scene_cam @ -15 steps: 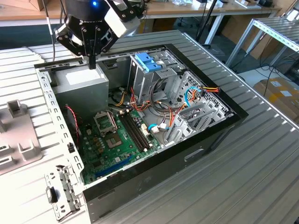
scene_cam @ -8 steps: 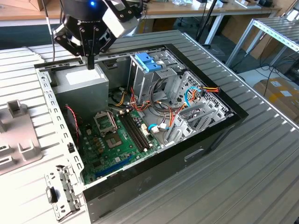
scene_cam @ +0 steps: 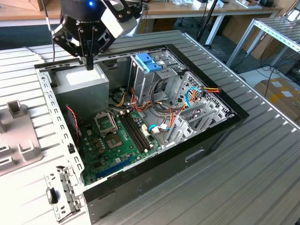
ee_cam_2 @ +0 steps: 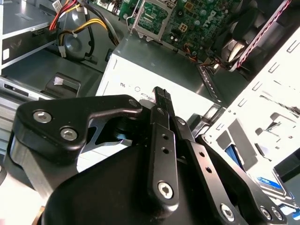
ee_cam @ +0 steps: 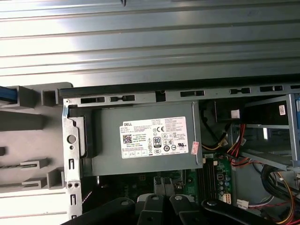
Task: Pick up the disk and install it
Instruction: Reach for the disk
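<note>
Grey metal box [scene_cam: 82, 82] lies just beneath my claw [scene_cam: 89, 64], whose fingers are pressed together on nothing. Outside the computer case [scene_cam: 187, 161], the disk [ee_cam: 6, 94] shows its blue edge on a grey rack [ee_cam: 23, 123].

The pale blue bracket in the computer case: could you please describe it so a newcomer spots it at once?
In the open black computer case on the ribbed metal table, a metal drive cage stands to the exterior view's right of the grey box. The bracket tops that cage, the one broad blue plastic piece among grey metal.
</note>
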Motion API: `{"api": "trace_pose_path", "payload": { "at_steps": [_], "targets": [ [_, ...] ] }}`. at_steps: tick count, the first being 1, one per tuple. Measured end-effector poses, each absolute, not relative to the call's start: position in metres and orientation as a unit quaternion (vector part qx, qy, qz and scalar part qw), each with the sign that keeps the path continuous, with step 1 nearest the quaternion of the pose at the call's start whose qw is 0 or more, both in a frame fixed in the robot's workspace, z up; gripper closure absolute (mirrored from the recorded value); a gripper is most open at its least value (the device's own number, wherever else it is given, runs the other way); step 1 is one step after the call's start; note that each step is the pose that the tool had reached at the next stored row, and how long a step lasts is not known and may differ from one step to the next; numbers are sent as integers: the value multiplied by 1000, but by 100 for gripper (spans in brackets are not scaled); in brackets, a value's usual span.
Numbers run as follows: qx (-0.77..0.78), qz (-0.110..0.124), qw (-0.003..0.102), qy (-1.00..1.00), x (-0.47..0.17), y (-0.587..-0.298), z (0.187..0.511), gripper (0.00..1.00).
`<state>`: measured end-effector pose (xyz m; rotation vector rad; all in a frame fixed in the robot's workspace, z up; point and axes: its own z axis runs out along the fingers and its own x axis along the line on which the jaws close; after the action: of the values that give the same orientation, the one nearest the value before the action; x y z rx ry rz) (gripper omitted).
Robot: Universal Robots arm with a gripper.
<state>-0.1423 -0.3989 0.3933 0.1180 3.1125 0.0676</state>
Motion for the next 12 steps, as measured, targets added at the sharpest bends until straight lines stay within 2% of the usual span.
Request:
{"api": "trace_pose_path", "payload": {
  "at_steps": [12],
  "targets": [
    [38, 22, 13, 999, -148, -399, 393, 89]
  ]
}}
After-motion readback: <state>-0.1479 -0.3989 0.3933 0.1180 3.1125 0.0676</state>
